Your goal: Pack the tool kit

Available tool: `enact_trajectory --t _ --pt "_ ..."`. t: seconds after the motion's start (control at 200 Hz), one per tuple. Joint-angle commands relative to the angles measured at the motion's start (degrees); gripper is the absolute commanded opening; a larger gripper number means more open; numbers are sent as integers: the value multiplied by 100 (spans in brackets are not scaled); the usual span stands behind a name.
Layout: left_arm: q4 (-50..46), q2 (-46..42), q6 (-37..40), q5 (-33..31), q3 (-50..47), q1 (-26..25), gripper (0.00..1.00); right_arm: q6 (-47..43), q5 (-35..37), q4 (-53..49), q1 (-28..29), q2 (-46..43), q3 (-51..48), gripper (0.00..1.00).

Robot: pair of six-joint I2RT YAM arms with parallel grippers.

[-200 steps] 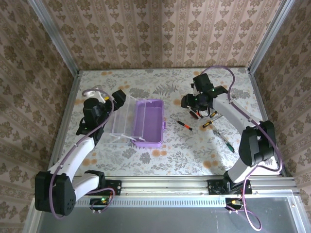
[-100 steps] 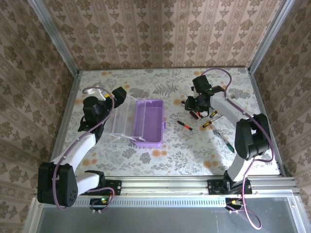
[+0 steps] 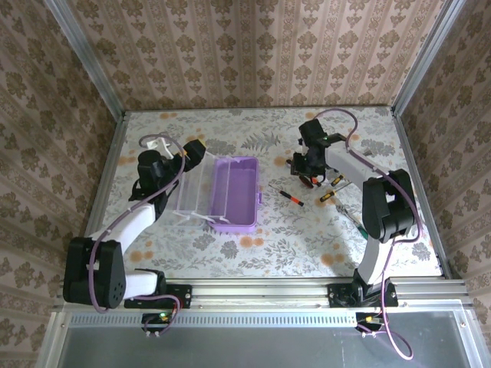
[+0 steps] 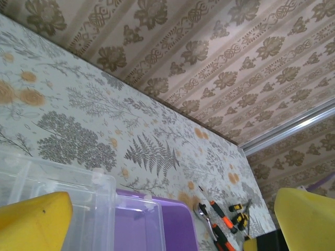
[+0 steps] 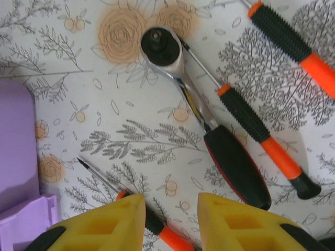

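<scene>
The purple tool box (image 3: 234, 192) lies open in the middle of the table, its clear lid (image 3: 190, 188) folded out to the left. My left gripper (image 3: 190, 153) hovers over the lid's far end, open and empty. In the left wrist view, the lid (image 4: 57, 193) and purple box (image 4: 157, 225) lie between my yellow fingers (image 4: 31, 222). My right gripper (image 5: 171, 209) is low over the loose tools with a clear gap between its jaws. A ratchet (image 5: 209, 125) with a black handle lies just beyond it. A thin orange-and-black screwdriver (image 5: 99, 178) runs under its left finger.
Two more orange-and-black screwdrivers (image 5: 261, 141) (image 5: 298, 47) lie right of the ratchet. On the table there are also a small screwdriver (image 3: 290, 196), yellow-and-black tools (image 3: 327, 195) and a tool (image 3: 354, 218) nearer the front right. Patterned walls close in the table on three sides.
My right gripper's jaws have narrowed, and it has come down lower over the tools. The left arm has barely moved, still open by the lid.
</scene>
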Motion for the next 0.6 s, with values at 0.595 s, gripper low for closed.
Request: enact_trajectory --t 0.595 --pt "325 200 -452 572 293 -35 100 -434 407 -668 53 1792 1621 32"
